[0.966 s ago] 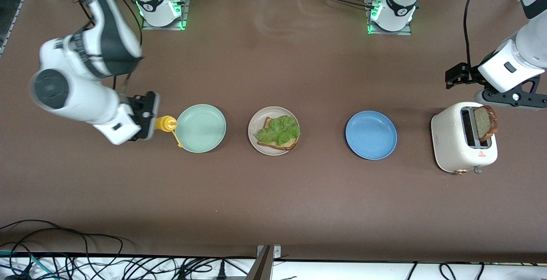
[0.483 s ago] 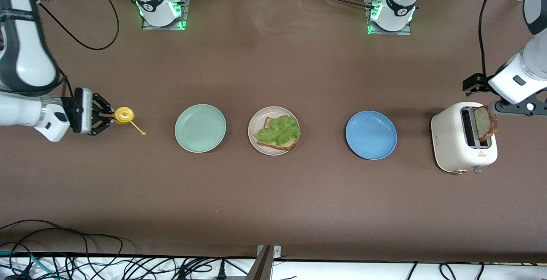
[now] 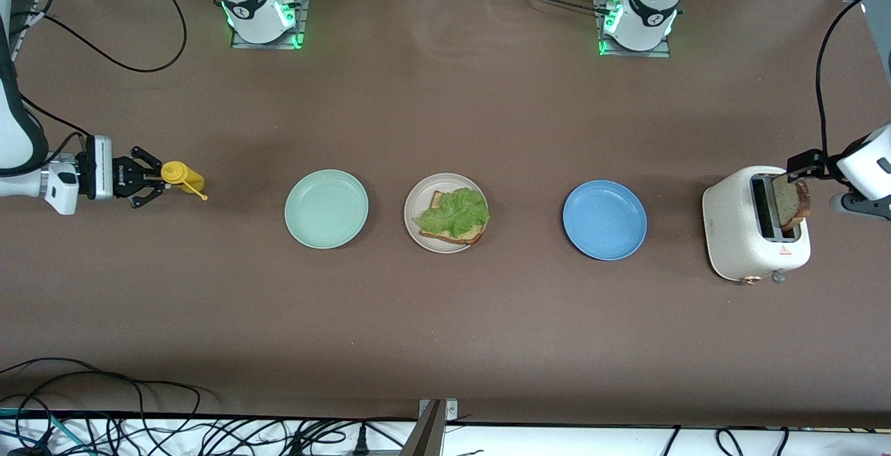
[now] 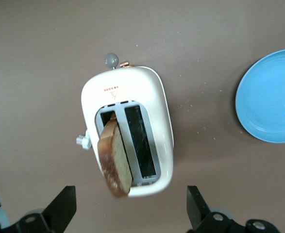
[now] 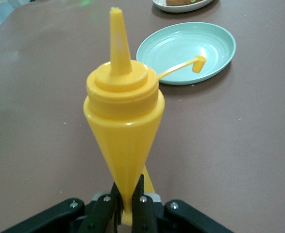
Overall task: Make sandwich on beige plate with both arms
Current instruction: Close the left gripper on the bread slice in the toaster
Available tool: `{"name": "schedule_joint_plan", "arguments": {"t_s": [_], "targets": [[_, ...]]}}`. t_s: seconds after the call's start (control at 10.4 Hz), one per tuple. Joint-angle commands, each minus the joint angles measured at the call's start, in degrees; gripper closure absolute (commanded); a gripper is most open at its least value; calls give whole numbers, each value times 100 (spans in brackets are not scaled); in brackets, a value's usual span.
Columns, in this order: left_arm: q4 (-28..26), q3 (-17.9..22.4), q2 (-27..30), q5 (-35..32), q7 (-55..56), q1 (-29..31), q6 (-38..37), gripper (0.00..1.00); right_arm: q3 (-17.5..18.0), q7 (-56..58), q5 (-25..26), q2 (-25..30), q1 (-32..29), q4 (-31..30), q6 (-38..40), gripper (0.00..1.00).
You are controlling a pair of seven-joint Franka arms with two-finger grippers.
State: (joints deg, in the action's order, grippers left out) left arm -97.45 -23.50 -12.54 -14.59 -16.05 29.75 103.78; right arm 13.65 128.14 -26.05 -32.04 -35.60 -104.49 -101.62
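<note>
Even overhead light, soft shadows beside the plates, everything sharp, no glare.

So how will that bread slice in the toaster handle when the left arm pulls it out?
The bread slice stands on edge without sagging, so it is probably stiff. It leans out of the toaster slot, so it should lift freely. Its crust may crumble if the open left gripper squeezes hard.

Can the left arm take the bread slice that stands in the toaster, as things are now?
Probably yes. The left hand is open, right over the toaster, and the bread slice sticks well out of its slot with nothing covering it.
</note>
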Motion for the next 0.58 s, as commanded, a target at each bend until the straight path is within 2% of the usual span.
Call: {"name": "schedule_joint_plan", "arguments": {"t_s": [0.0,0.19,0.48], "targets": [[-940,-76,235,141,-248,241,1009,0,94,491,-207,-188,-192,69,116,100],[-1109,-76,226,53,-363,426,1389,0,94,895,-391,-442,-280,78,116,100],[-1109,-76,148,-44,-390,689,1425,0,86,1072,-392,-663,-359,95,37,100]]}}
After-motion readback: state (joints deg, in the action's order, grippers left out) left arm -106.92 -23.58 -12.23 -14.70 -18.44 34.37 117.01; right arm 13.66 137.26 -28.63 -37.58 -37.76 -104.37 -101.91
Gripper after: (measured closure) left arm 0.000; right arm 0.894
